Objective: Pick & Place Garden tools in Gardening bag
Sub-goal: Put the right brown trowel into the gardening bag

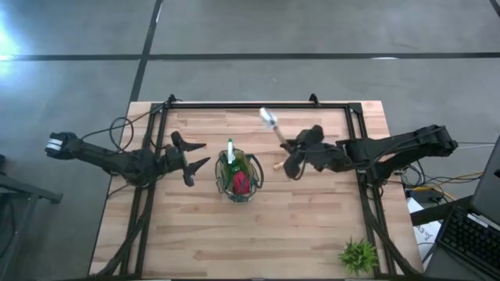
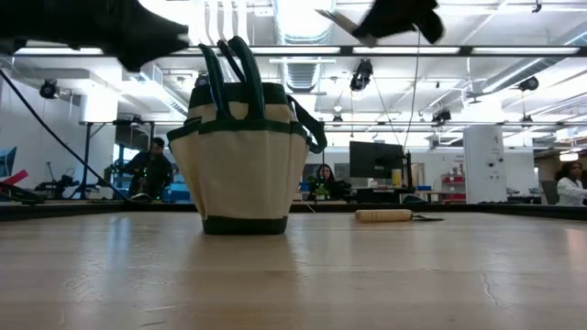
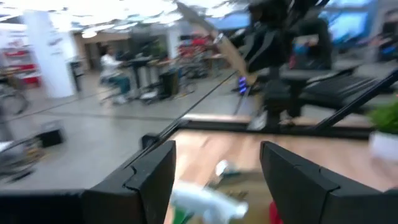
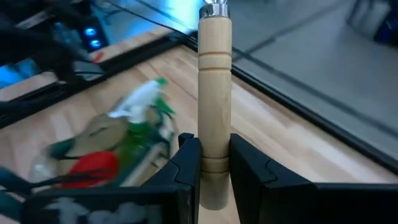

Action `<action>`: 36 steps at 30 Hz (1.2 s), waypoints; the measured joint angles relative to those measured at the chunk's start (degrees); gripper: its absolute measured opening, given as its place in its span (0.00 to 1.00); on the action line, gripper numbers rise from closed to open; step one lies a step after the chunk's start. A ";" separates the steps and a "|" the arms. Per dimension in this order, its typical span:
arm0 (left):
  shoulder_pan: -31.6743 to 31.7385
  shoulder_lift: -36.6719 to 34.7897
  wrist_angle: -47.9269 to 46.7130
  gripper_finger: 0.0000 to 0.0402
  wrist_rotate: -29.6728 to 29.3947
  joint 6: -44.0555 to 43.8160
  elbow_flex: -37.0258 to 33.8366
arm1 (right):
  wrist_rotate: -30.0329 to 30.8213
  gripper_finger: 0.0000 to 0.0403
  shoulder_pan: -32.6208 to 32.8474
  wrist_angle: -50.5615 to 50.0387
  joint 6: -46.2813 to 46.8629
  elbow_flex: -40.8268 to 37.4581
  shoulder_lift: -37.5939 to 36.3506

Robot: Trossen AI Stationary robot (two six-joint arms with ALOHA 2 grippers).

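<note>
The job looks well on its way. The small round olive-tan fabric gardening bag (image 1: pixel 238 179) with the dark green rim stands near the middle of the wooden desk (image 1: pixel 273 234), and already holds a green-and-white spray bottle, its white sprayer head poking up past the rim, and a red-and-black piece (image 1: pixel 241 184) lower down inside. I cannot tell what else may lie deeper in the bag.

The right gripper (image 4: pixel 214 165) has its fingers clamped on the round wooden handle of the wooden-handled pale trowel (image 4: pixel 214 93), held up in the air just beside the bag on its right, the metal blade pointing toward the far edge of the desk. That tool is not yet in the bag; I would judge it goes in next.

One more wooden-handled tool (image 2: pixel 396 216) lies flat on the desk to the right of the bag, so it is left to fetch.

The left gripper (image 1: pixel 195 158) hangs near the bag's left side with its fingers spread wide and nothing between them

The small green leafy plant (image 1: pixel 358 254) sits at the near right corner, well apart
</note>
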 joint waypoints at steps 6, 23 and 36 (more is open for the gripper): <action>8.08 3.83 2.68 0.54 15.03 -0.44 4.81 | -3.28 0.12 1.98 10.48 -10.32 4.81 7.13; 16.48 19.88 21.87 0.54 45.10 -5.46 13.20 | -15.24 0.12 2.16 23.67 -25.62 14.80 19.31; 16.64 26.48 21.93 0.54 50.62 -5.09 19.54 | -15.45 0.12 2.13 27.00 -26.53 13.92 19.10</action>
